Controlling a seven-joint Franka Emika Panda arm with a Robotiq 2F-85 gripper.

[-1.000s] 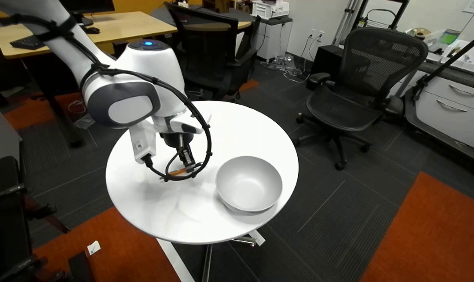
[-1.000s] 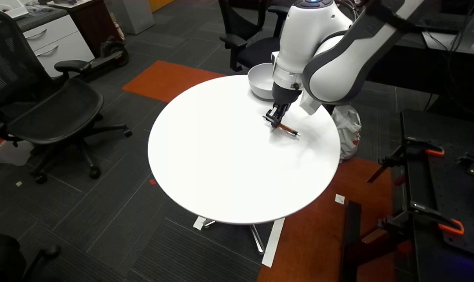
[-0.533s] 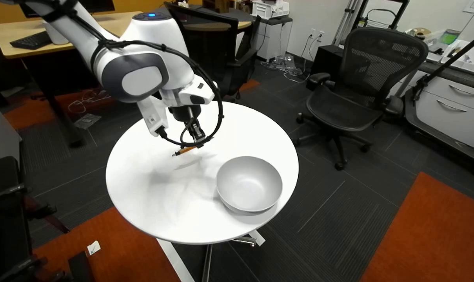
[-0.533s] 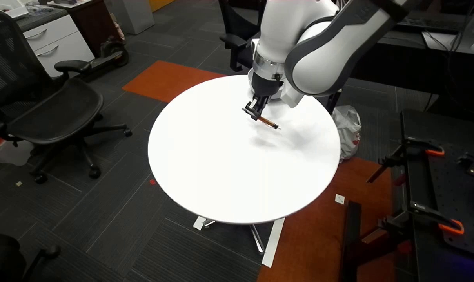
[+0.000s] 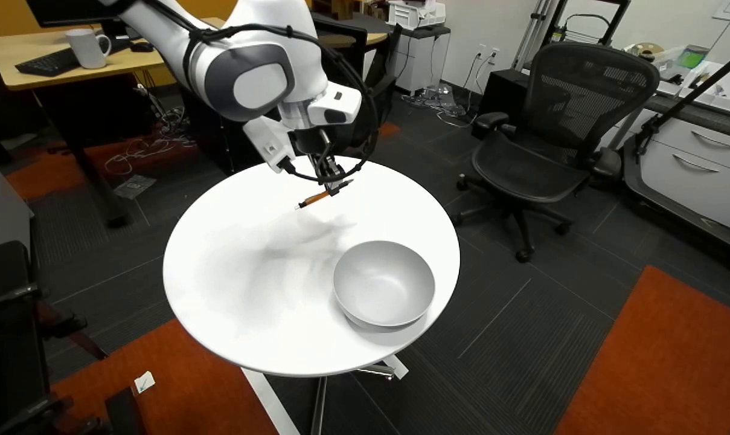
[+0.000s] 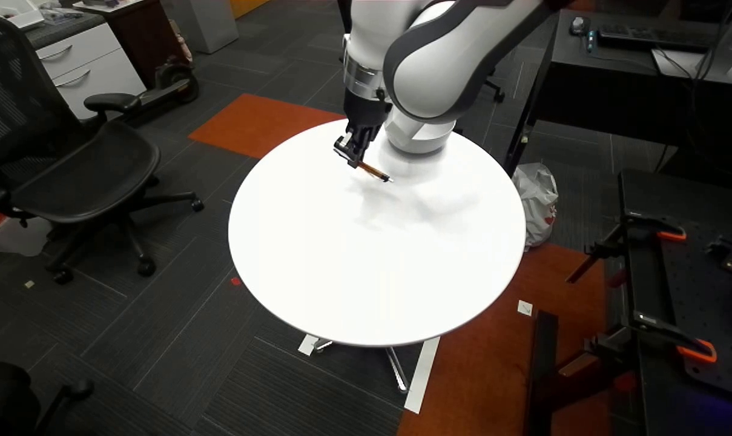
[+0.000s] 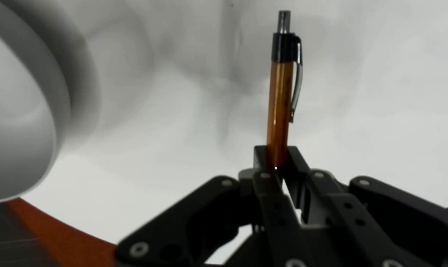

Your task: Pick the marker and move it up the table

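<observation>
The marker is an orange-brown pen with a dark and silver end and a clip. It shows in both exterior views (image 5: 315, 199) (image 6: 375, 172) and in the wrist view (image 7: 280, 100). My gripper (image 5: 336, 188) is shut on it around its body, and the gripper also shows in an exterior view (image 6: 355, 158) and in the wrist view (image 7: 276, 157). The marker is held roughly level, a little tilted, above the round white table (image 5: 250, 320), with its shadow apart from it below. The part between the fingers is hidden.
A grey-white bowl (image 5: 384, 284) stands near the table's edge. The arm partly covers it in an exterior view (image 6: 423, 145), and it fills the left of the wrist view (image 7: 20, 141). A black office chair (image 5: 546, 139) and a wooden desk (image 5: 177, 39) stand beyond the table.
The gripper has lifted the marker off the table and carried it across the top. It moved up and right in one exterior view and left in another. The bowl has not moved.
</observation>
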